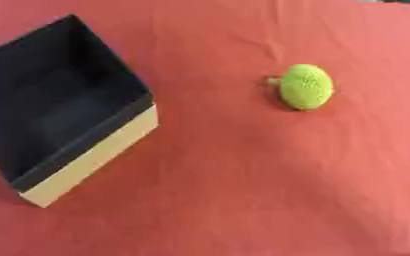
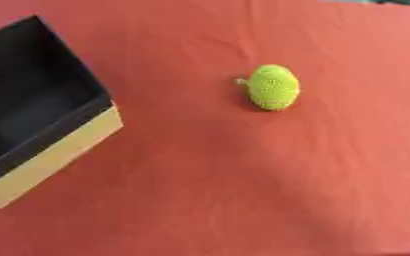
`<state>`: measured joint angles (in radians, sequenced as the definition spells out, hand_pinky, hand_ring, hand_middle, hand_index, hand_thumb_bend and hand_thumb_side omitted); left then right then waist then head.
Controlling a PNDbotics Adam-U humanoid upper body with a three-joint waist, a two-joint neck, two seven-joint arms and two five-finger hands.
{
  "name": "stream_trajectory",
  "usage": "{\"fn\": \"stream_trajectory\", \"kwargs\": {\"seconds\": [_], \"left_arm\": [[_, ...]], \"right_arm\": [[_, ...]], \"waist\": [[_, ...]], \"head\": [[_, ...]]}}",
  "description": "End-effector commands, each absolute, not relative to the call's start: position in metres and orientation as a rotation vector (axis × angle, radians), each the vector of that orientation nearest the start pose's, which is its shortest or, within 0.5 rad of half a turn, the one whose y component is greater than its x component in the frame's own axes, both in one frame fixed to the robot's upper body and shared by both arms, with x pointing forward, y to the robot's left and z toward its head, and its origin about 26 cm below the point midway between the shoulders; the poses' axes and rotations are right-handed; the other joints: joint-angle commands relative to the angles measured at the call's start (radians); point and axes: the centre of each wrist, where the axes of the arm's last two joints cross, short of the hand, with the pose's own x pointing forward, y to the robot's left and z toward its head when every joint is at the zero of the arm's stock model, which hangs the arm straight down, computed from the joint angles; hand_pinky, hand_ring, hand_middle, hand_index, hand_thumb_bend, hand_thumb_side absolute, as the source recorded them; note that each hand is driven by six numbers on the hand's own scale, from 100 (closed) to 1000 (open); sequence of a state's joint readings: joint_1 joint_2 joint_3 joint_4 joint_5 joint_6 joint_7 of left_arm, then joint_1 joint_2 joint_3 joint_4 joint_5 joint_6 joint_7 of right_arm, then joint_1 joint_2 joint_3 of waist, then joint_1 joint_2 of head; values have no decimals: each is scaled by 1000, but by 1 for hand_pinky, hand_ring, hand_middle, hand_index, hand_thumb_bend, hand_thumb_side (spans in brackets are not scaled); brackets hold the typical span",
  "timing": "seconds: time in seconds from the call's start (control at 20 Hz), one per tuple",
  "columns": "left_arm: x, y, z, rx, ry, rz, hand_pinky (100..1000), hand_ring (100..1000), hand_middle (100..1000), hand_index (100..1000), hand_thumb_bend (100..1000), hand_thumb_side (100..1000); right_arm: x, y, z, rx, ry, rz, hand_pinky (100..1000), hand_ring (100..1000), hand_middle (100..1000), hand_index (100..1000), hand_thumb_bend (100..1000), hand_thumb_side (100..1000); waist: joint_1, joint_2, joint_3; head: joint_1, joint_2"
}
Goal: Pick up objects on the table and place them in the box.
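A yellow-green, egg-shaped knitted object (image 1: pixel 306 86) lies on the red tablecloth (image 1: pixel 243 190), right of centre, with a small stub at its left side. At the left stands an open box (image 1: pixel 95 152) with a black inside and a tan outer wall; nothing shows inside it. Neither of my hands shows in either eye view.
The red cloth covers the whole table and has faint creases. A dark strip shows at the far top right corner (image 2: pixel 401 2).
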<state>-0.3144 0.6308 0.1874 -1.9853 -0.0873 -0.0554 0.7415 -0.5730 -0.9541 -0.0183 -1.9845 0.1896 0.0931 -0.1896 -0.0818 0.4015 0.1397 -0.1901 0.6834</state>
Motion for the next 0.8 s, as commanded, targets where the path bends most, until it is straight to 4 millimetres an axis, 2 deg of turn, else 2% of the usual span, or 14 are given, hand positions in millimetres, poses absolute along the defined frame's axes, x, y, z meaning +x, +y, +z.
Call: {"fn": "stream_trajectory", "kwargs": {"seconds": [0.05,0.55,0.8], "left_arm": [[285,345,270,-1308,3255,-404,753,665,664,793,299,530],[284,346,269,-1312,3255,-409,753,664,663,793,298,531],[285,345,269,-1309,3259,-407,754,663,664,793,296,532]], "right_arm": [[279,-312,367,1418,3049,-946,810,806,767,867,100,925],[279,-311,366,1418,3043,-971,811,809,771,868,100,926],[282,-305,359,1401,3033,-1151,813,815,780,873,100,936]], "waist": [[5,-22,0],[7,-22,-1],[7,-21,0]], "head": [[2,-8],[-1,-9],[-6,-10]]}}
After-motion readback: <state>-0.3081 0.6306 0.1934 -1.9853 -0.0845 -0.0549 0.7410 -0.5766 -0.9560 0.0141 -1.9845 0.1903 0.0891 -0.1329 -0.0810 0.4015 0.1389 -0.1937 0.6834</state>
